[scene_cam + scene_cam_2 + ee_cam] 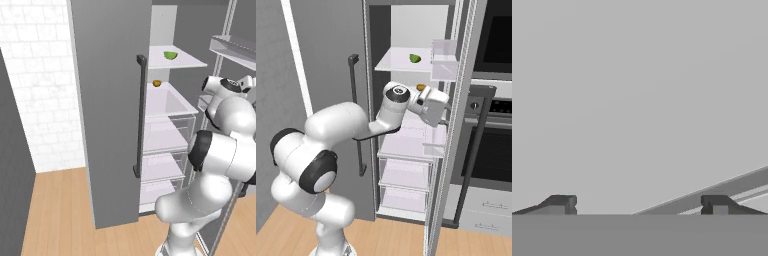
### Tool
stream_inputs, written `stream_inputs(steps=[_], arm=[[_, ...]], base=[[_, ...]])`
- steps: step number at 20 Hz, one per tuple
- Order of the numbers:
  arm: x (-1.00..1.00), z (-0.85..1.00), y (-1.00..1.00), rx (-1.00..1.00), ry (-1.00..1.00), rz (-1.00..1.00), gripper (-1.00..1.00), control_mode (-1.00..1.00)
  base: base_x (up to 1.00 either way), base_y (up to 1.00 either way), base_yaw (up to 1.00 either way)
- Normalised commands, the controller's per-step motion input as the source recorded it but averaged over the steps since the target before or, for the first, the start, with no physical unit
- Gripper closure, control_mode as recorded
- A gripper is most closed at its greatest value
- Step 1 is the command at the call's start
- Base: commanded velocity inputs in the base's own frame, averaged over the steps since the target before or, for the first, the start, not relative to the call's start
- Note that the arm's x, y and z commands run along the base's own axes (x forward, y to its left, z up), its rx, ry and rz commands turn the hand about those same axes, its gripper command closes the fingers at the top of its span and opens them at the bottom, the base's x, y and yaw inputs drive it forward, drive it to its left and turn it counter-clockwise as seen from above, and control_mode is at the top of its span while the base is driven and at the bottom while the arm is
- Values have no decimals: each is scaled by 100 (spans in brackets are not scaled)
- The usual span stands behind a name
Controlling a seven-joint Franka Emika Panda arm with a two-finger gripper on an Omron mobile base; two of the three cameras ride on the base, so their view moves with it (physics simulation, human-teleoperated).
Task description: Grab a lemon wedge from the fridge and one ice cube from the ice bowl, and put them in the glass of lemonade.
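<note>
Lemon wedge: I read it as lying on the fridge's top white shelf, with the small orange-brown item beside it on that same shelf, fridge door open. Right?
Not quite. The lemon wedge does lie on the top white shelf of the open fridge, but the small orange-brown item sits one level lower, not on that shelf. The left base view shows it clearly.

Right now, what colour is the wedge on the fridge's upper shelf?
Yellow-green. The lemon wedge shows best in the left base view, lying on the white upper shelf.
</note>
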Motion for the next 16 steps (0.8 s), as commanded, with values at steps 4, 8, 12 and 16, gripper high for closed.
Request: stream_inputs(steps=[4, 8, 12, 16], arm=[[-2, 8, 4, 0, 0, 3, -100, -100], [-34, 26, 46, 0, -2, 8, -100, -100], [-49, 27, 65, 0, -6, 7, -100, -100], [-50, 26, 72, 0, -8, 4, -100, -100]], base=[[0, 0, 0], [0, 0, 0], [0, 0, 0], [0, 0, 0]])
